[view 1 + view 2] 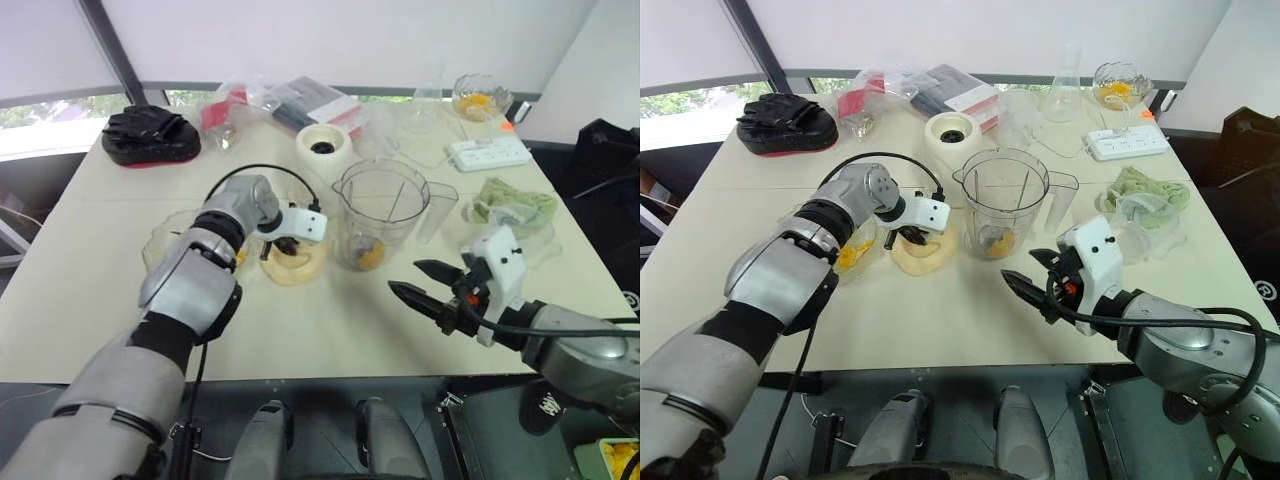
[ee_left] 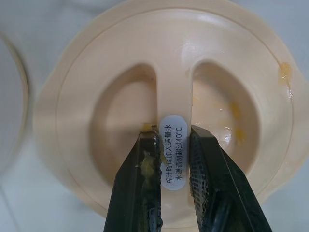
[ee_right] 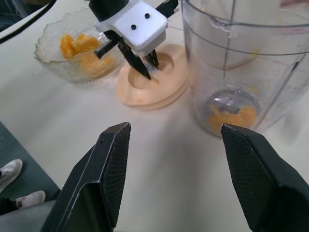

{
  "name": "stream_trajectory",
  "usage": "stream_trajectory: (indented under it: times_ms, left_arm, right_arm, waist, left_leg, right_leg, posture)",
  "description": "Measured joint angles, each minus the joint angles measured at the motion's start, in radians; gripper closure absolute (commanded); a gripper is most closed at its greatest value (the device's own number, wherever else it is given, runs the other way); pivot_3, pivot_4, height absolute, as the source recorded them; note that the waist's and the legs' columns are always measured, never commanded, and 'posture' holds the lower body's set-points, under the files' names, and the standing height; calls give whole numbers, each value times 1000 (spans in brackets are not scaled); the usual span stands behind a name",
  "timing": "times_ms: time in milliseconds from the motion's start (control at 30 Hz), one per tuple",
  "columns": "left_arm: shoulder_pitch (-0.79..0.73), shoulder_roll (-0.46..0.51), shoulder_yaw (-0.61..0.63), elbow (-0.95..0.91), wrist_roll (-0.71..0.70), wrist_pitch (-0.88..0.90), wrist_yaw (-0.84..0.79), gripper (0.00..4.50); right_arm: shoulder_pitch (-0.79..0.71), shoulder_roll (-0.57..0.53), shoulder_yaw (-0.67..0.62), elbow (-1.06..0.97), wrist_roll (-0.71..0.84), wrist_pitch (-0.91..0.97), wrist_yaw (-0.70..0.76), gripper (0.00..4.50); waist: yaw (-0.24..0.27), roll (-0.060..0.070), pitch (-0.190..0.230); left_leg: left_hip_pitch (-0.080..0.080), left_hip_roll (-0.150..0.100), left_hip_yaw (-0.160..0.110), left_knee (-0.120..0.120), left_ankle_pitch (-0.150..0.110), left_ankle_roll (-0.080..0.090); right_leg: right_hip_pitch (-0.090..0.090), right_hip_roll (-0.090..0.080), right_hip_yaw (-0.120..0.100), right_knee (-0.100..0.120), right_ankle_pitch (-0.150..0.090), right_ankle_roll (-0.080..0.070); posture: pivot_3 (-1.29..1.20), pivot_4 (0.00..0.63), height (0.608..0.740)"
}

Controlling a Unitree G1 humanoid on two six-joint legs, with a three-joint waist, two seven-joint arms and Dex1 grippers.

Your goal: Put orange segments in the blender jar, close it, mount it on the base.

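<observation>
The clear blender jar stands mid-table with orange segments lying round its blade hub. Just to its left lies a flat cream-yellow lid. My left gripper points down into the lid and is shut on its central ridge, one finger in each recess. More orange segments fill a glass bowl left of the lid. The cream base stands behind the jar. My right gripper hovers open to the right of the jar, nearer the table's front, holding nothing.
At the back right are a white power strip, a glass flask and a stemmed glass cup. A green cloth lies right of the jar. A black pouch and plastic bags sit at the back left.
</observation>
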Motion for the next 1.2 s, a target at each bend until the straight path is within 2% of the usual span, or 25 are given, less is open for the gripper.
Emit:
stream_trajectory:
  times_ms: [533, 900, 1200]
  left_arm:
    - [-70, 12, 76, 0, -61, 35, -30, 4243]
    - [-81, 55, 61, 0, -48, 29, -68, 4243]
    - [-156, 99, 66, 0, -38, 19, -125, 4243]
  right_arm:
    - [-1, 43, 2, 20, -105, -5, 34, 1425]
    - [-23, 136, 50, 195, -467, -126, 57, 1425]
    - [-103, 345, 132, 369, -706, -255, 59, 1425]
  waist:
    - [-1, 0, 0]
    - [-2, 0, 0]
    - [-6, 0, 0]
  left_leg:
    - [0, 0, 0, 0, 0, 0]
    - [0, 0, 0, 0, 0, 0]
    - [-1, 0, 0, 0, 0, 0]
  right_leg:
    - [0, 0, 0, 0, 0, 0]
    - [-1, 0, 0, 0, 0, 0]
    - [-2, 0, 0, 1, 0, 0]
  posture:
    - [0, 150, 740]
    - [0, 150, 740]
    - [0, 150, 740]
